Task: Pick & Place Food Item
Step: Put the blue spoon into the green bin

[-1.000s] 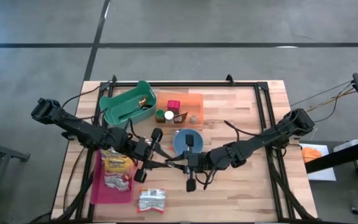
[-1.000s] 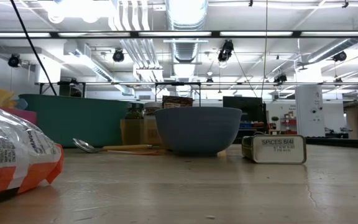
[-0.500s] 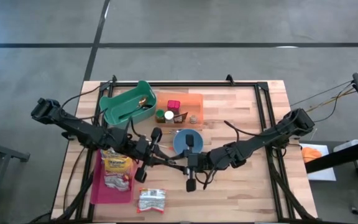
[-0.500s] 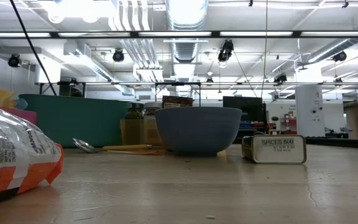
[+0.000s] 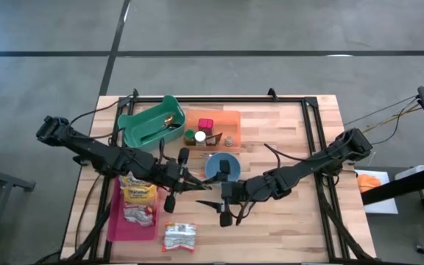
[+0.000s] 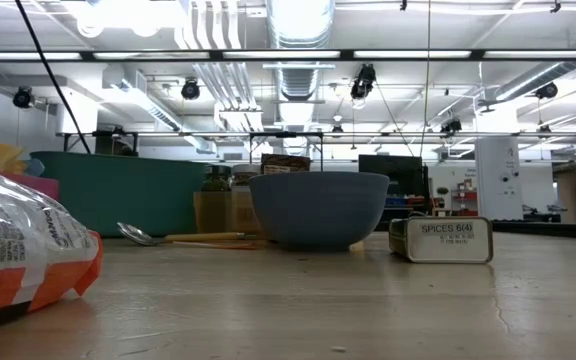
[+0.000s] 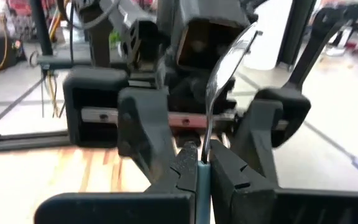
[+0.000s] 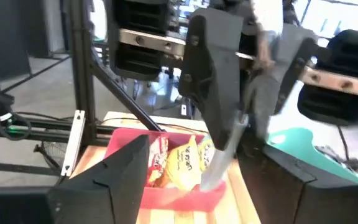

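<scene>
I see the left pincer [image 7: 199, 163] pinching the spoon [image 7: 224, 68] by its handle, bowl end toward the spread right pincer [image 8: 185, 163].

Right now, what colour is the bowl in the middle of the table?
The bowl is blue, clearest in the low view.

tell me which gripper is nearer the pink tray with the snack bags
Left. The left gripper sits just beside the pink tray, toward table centre. The right gripper is farther off, beyond the left one.
</scene>
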Available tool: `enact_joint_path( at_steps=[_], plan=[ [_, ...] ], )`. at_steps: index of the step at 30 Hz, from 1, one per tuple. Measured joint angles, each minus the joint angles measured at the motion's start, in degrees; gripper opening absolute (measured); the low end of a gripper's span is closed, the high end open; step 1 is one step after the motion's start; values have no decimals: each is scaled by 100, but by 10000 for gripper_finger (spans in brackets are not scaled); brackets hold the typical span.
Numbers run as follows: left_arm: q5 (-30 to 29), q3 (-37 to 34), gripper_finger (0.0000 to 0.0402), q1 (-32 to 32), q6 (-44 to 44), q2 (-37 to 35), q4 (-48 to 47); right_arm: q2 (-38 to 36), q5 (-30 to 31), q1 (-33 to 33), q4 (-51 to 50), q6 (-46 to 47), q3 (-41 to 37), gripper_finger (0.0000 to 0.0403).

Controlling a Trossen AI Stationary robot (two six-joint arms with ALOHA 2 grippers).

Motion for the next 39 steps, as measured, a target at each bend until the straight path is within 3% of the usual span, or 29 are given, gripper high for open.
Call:
enact_joint_path(
  at_steps=[6, 13, 15, 19, 21, 28, 35, 39],
  plan=[
    [-296, 391, 9, -15, -111, -21, -810, -157, 783, -24, -652, 779, 0, 248],
    [-606, 411, 9, -11, -135, -510, -1364, -555, 794, -33, -1317, 1034, -59, 249],
    [-1013, 411, 9, -11, -140, -717, -1824, -717, 795, -33, -1681, 1150, -90, 249],
    [-2528, 511, 9, 68, -657, -1080, -3226, -990, 818, -37, -2476, 1735, -231, 249],
    [-2899, 614, 9, 243, -900, -1196, -3968, -1036, 818, -37, -2759, 2047, -386, 249],
    [-2857, 1053, 8, 1647, -1257, -1217, -5866, -1348, 838, -9, -2400, 2372, -1310, 249],
    [-976, 833, 8, 3736, -959, -1113, -6281, -2153, 898, -11, -592, 2010, -2747, 249],
    [-529, 634, 8, 4584, -305, -940, -6265, -2692, 666, -11, 119, 1824, -3459, 249]
  ],
)
